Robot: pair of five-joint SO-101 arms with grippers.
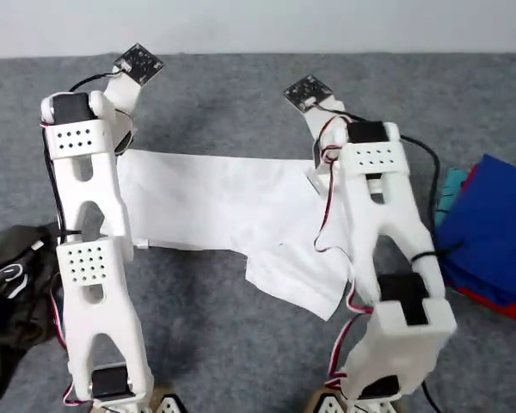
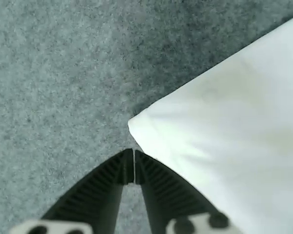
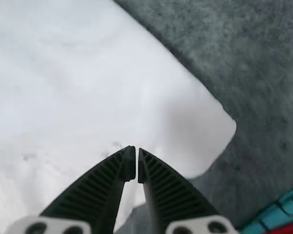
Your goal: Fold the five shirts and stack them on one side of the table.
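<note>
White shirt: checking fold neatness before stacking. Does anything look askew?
Yes. The white shirt lies as a long band, but a flap juts out crooked from its near edge, so the fold isn't a tidy rectangle.

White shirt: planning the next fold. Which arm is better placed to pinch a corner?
Probably left. Its shut fingers point at a corner of the white shirt, just short of it. The right arm's fingers sit over the cloth, its corner off to one side.

The grey table (image 1: 241, 344) is carrying a white shirt (image 1: 215, 202) lying mid-table, a dark garment (image 1: 9, 292) (crumpled) leftward, and folded coloured shirts (image 1: 490, 232) stacked rightward.
</note>
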